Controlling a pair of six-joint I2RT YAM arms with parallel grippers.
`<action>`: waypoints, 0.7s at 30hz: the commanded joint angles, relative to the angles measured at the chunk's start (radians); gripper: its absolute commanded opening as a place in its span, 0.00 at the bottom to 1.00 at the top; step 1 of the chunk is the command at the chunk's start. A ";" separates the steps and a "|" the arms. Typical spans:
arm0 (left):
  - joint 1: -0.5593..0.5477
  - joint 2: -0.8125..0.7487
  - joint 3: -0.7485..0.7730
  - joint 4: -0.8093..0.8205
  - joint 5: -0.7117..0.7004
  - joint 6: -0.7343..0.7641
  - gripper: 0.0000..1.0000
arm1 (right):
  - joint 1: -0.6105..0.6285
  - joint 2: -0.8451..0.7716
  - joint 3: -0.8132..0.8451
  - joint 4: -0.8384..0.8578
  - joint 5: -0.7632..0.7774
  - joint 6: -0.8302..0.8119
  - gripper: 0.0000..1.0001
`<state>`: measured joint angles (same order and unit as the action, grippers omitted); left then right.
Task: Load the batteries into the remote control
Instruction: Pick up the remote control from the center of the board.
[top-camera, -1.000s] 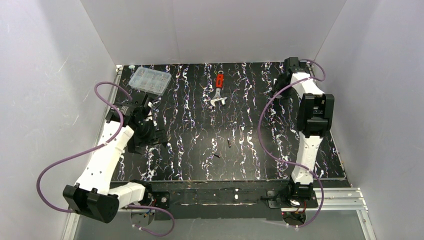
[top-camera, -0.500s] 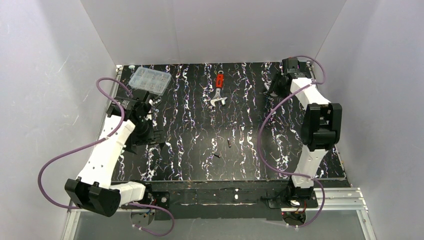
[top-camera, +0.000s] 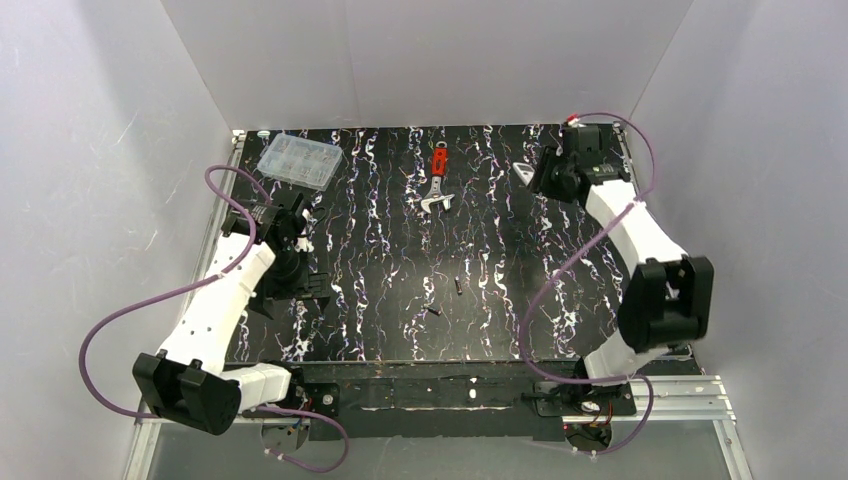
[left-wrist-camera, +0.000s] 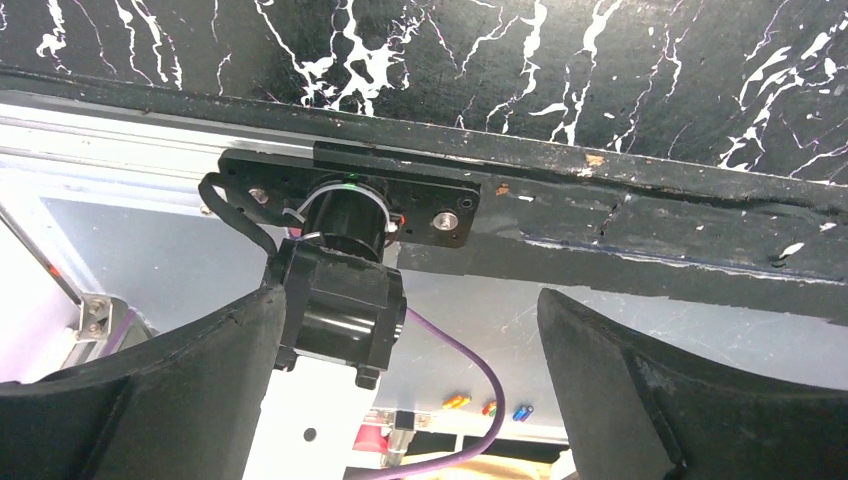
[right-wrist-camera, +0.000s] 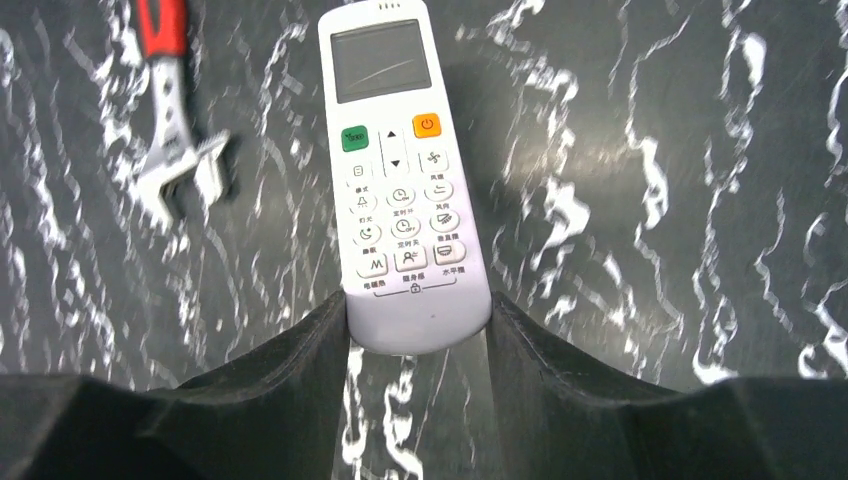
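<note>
R gripper (right-wrist-camera: 418, 312) clamped on remote (right-wrist-camera: 395, 170) btm end, buttons up, prob. for carrying to batteries (top-camera: 457, 285) at centre. L gripper (left-wrist-camera: 408, 305) wide apart, empty, free to assist.

Right claw (top-camera: 532, 179), far right, grips remote control (top-camera: 521, 173); batteries (top-camera: 457, 286) lie apart near centre; wrench (top-camera: 437, 183) beyond them.

Top camera: high, behind the near edge of the desk (top-camera: 380, 260), looks down over all of it from far off. Left wrist camera: close, faces the desk's near edge past its own fingers (left-wrist-camera: 150, 400). Right wrist camera: close, looks down near the far right corner; shares the wrench (right-wrist-camera: 180, 150) and remote control (right-wrist-camera: 405, 190) with the top view.
</note>
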<state>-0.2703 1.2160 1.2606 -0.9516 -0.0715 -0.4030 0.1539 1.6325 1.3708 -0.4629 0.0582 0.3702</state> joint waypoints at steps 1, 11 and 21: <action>0.003 0.014 -0.006 -0.399 0.046 0.035 0.98 | 0.056 -0.201 -0.157 0.045 -0.039 0.006 0.01; 0.002 -0.021 -0.057 -0.496 -0.022 -0.032 0.98 | 0.256 -0.532 -0.538 0.087 0.015 0.104 0.01; 0.001 -0.090 -0.177 -0.423 0.195 -0.054 0.98 | 0.356 -0.615 -0.652 0.081 0.020 0.116 0.01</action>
<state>-0.2703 1.1427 1.1248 -0.9527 0.0078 -0.4412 0.4679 1.0710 0.7494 -0.4297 0.0570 0.4595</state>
